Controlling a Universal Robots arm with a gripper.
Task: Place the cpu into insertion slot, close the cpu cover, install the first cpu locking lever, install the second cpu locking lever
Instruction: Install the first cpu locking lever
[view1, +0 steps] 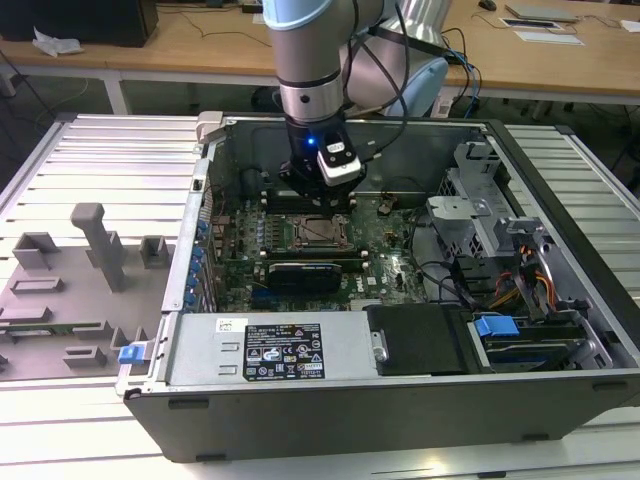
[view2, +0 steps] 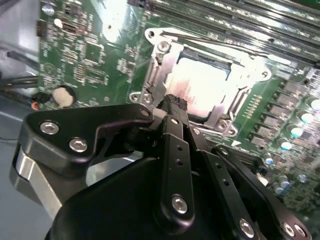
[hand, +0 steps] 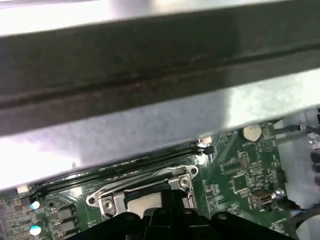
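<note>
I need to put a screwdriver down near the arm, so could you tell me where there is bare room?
The ribbed metal table is bare behind the grey fixture blocks beside the computer case, and again along the exterior view's right of the case. Inside the case it is crowded: the gripper hangs over the insertion slot, with cables and drive bays beside it.

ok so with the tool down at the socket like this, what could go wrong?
1. The tool sits right at the edge of the cover; a sideways slip could scrape the cpu top or bend the frame.
2. Memory slots and the case wall lie close behind the arm, so a wide swing may hit them.
3. Loose cables near the board could snag.
</note>
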